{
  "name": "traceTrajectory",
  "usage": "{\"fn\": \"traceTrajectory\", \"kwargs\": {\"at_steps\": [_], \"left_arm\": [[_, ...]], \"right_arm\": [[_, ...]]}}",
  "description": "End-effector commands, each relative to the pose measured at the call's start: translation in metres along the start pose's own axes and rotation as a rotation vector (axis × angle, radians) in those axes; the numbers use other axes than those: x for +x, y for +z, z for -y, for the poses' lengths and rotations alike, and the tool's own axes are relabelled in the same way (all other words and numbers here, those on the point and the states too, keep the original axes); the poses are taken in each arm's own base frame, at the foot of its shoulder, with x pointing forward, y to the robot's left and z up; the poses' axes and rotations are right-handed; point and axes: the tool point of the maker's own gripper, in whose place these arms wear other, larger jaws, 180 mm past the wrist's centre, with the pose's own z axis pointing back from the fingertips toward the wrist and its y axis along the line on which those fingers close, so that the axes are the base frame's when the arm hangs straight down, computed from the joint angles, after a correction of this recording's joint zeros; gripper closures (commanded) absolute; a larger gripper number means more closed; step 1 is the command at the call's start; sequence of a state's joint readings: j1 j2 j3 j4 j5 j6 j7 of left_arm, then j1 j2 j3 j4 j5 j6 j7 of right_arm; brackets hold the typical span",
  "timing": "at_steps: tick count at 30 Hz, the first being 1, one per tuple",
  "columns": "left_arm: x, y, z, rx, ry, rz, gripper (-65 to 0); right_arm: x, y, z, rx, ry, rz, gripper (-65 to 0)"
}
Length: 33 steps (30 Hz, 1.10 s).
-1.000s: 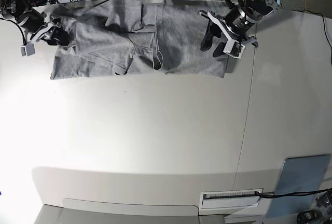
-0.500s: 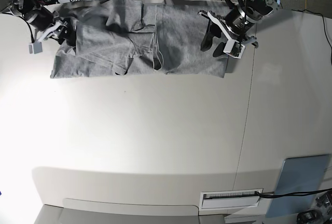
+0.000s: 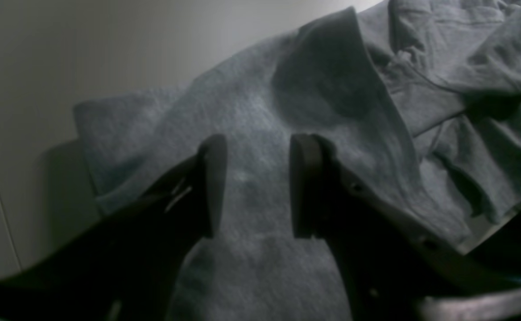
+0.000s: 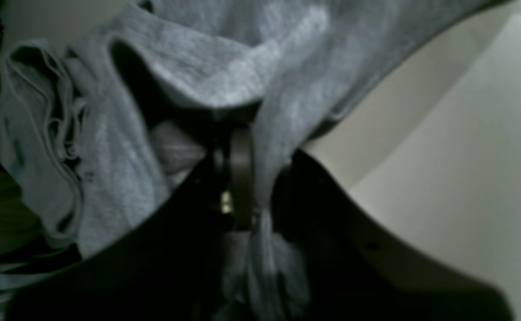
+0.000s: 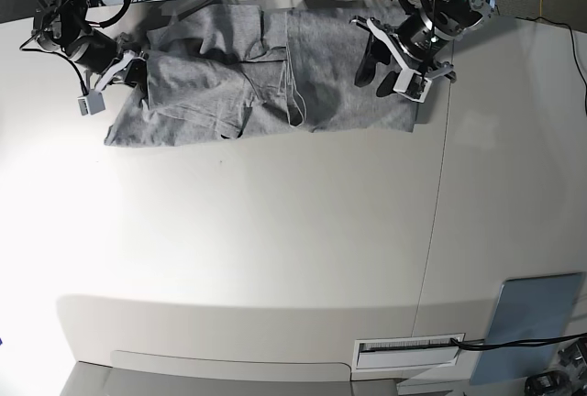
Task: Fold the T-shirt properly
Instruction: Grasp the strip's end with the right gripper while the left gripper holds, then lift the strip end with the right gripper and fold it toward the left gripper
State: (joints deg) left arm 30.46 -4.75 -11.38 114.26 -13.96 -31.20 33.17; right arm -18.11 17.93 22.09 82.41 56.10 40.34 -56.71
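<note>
Pinching a ridge of the T-shirt (image 5: 323, 75), right jaws (image 4: 262, 191) nearly together, cloth bunched between the fingers. Left jaws (image 3: 254, 187) parted, nothing gripped, over the smoother part of the shirt.

Shirt lies across the worktop (image 5: 238, 240) near its far edge, stretching from under the right arm (image 5: 78, 34) at the far left corner area to below the left arm (image 5: 445, 11), right of centre. Smooth panel on the right, loose folds and bunching on the left; thin loop of thread or hem at the panel's edge, can't tell which.

Step in hand, my read: gathering or straightening the crumpled end, fold partway at best. Next move calls for lifting that pinch and laying it flat or over toward the smooth panel; left side could press down as anchor. Risk: whole shirt drags, layers bunch.

No containers seen. Bluish-grey panel (image 5: 532, 323) by the near right corner, apart from shirt.
</note>
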Motion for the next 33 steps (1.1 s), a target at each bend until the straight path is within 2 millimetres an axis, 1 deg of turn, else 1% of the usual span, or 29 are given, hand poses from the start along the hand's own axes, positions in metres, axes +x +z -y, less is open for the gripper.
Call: {"fn": "traceTrajectory", "kwargs": {"at_steps": [1, 3, 5, 8, 10, 12, 14, 16, 18, 20, 22, 24, 27, 30, 33], "left_arm": [[0.009, 0.002, 0.002, -0.007, -0.006, 0.035, -24.5], [0.005, 0.003, 0.002, -0.005, 0.0, 0.02, -24.5], [-0.003, 0.004, 0.001, 0.003, 0.015, -0.007, -24.5], [-0.019, 0.001, -0.001, 0.014, 0.047, -0.05, -24.5], [-0.028, -0.002, -0.002, 0.01, 0.066, -0.067, -24.5], [-0.035, -0.007, -0.003, 0.007, 0.091, -0.064, -24.5], [-0.042, -0.014, 0.001, -0.015, 0.107, -0.069, -24.5], [-0.051, -0.025, 0.013, -0.063, 0.115, -0.094, -24.5], [-0.058, -0.038, 0.031, -0.122, 0.118, -0.119, -24.5], [-0.062, -0.05, 0.048, -0.174, 0.107, -0.143, -24.4], [-0.066, -0.06, 0.061, -0.198, 0.092, -0.167, -24.5], [-0.065, -0.068, 0.074, -0.22, 0.067, -0.179, -24.5], [-0.059, -0.075, 0.091, -0.251, 0.021, -0.179, -24.4], [-0.055, -0.08, 0.1, -0.263, 0.003, -0.185, -24.5], [-0.052, -0.082, 0.104, -0.276, -0.007, -0.182, -24.5]], "right_arm": [[0.003, 0.004, 0.006, -0.027, 0.019, -0.004, 0.0], [0.01, 0.009, 0.011, -0.043, 0.016, 0.027, 0.0], [0.018, 0.02, 0.021, -0.075, 0.005, 0.061, 0.0], [0.031, 0.043, 0.041, -0.144, -0.018, 0.128, 0.0], [0.041, 0.06, 0.051, -0.187, -0.021, 0.166, 0.0], [0.049, 0.073, 0.05, -0.194, -0.012, 0.181, 0.0], [0.055, 0.079, 0.039, -0.174, 0.012, 0.174, 0.0], [0.063, 0.08, 0.021, -0.127, 0.045, 0.171, 0.0], [0.069, 0.077, 0.0, -0.07, 0.078, 0.178, 0.0], [0.075, 0.072, -0.024, -0.018, 0.115, 0.201, 0.0], [0.074, 0.061, -0.05, 0.029, 0.157, 0.197, 0.0], [0.07, 0.048, -0.078, 0.08, 0.201, 0.18, 0.0], [0.059, 0.023, -0.122, 0.153, 0.269, 0.141, 0.0], [0.047, 0.0, -0.164, 0.227, 0.32, 0.12, 0.0], [0.034, -0.02, -0.197, 0.289, 0.328, 0.083, 0.0]]}}
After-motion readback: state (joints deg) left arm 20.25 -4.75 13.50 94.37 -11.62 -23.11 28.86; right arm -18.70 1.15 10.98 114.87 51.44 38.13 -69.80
